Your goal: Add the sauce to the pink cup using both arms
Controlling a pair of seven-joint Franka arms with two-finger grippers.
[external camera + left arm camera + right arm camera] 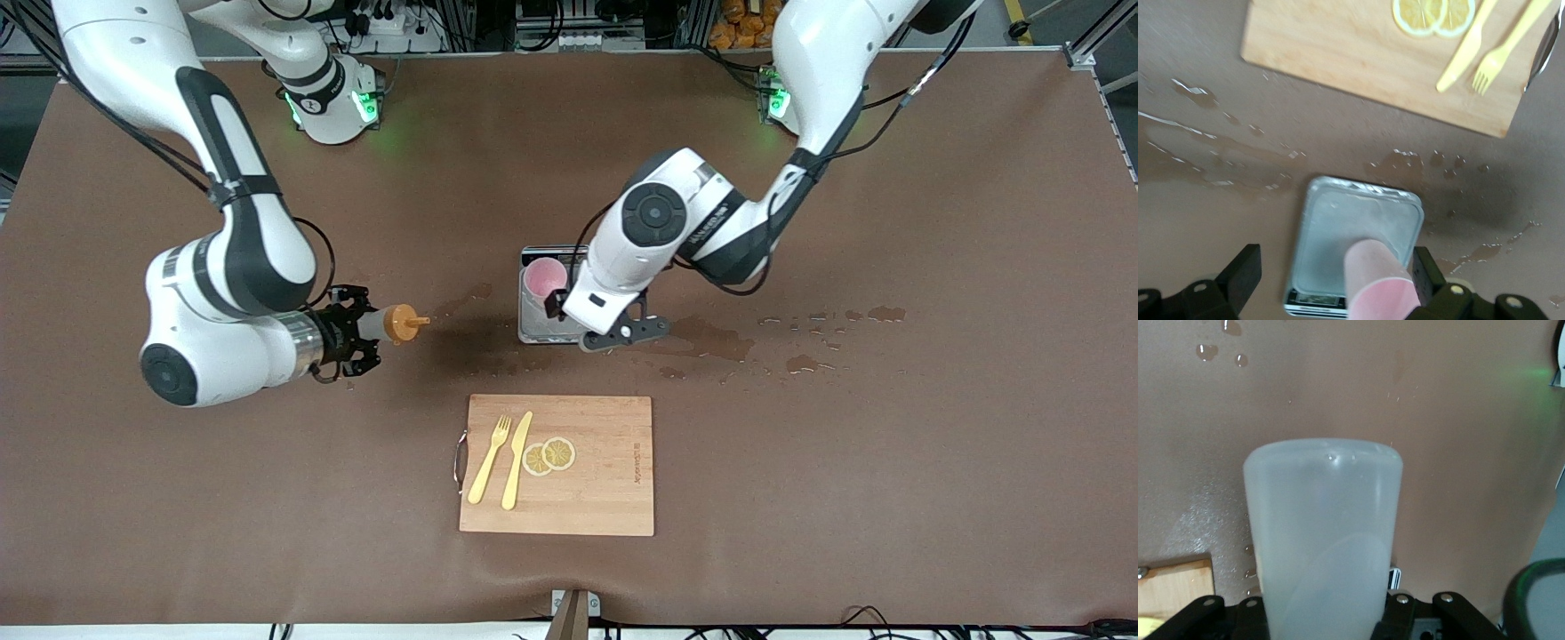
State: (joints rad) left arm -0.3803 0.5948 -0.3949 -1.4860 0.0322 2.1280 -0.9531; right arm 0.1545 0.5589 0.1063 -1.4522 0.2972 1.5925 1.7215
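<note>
Cup (1378, 290) sits below spread left jaws, partly hidden from front.

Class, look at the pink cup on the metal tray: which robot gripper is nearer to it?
Left. The left gripper is open above the pink cup on the tray; the right gripper, toward the right arm's end, holds the sauce tipped sideways.

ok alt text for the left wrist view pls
The open left gripper is above a pink cup standing on a metal tray on the wet brown table. A wooden board carries lemon slices, a yellow knife and fork.
</note>
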